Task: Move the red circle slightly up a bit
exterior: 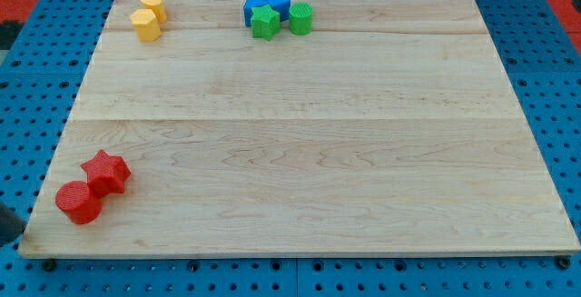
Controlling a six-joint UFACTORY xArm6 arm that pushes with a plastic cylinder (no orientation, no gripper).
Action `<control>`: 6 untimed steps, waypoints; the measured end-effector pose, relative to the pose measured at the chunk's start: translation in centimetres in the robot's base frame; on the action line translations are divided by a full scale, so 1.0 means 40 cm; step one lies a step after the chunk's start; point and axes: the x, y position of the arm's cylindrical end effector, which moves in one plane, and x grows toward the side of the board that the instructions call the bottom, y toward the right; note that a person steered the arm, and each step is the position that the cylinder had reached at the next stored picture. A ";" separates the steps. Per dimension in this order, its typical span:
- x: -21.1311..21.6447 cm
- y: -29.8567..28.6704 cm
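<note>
The red circle (79,202) lies near the board's lower left corner. The red star (106,171) touches it on its upper right. A dark shape (8,225) shows at the view's left edge, just off the board and left of the red circle. It may be my rod. I cannot make out its tip clearly, and it touches no block.
The wooden board (309,152) lies on a blue pegboard. Two yellow blocks (145,24) (152,4) sit at the top left. Two blue blocks (256,8) (278,3), a green star (265,23) and a green circle (300,18) cluster at the top centre.
</note>
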 end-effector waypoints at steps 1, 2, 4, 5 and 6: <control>0.013 0.019; 0.014 0.126; -0.002 0.203; -0.031 0.195; -0.045 0.178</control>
